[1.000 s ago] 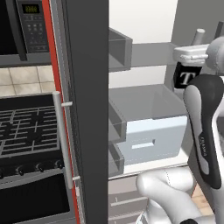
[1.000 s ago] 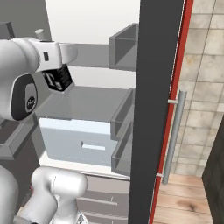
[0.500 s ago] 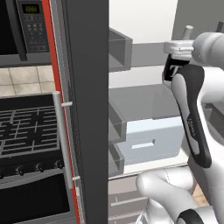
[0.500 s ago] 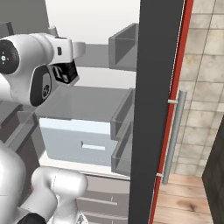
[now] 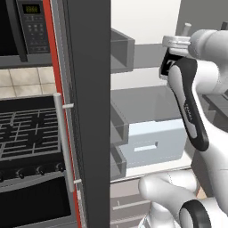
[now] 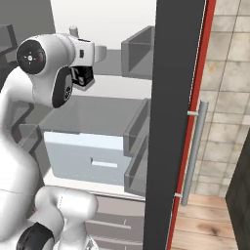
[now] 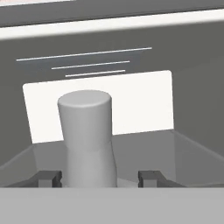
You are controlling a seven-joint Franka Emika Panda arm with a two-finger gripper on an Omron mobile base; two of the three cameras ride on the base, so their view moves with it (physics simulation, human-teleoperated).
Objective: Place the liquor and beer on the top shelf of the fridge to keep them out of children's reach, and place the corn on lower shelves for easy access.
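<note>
Since a second ago the arm has swung the liquor [image 5: 168,67] toward the fridge [image 5: 147,95] interior, near the top shelf [image 5: 147,55]. Gripper [image 7: 99,177] fingers clamp the pale bottle's neck at 6 o'clock in the hand view. Its black label's letter cannot be read.

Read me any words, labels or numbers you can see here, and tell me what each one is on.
Microwave display: greenish digits, too small to read.
Microwave keypad: button markings, too blurred to read.
Liquor black label: a white mark, partly hidden by the arm, not readable.
Arm link: faint small lettering, too small to read.
Nothing else readable.
</note>
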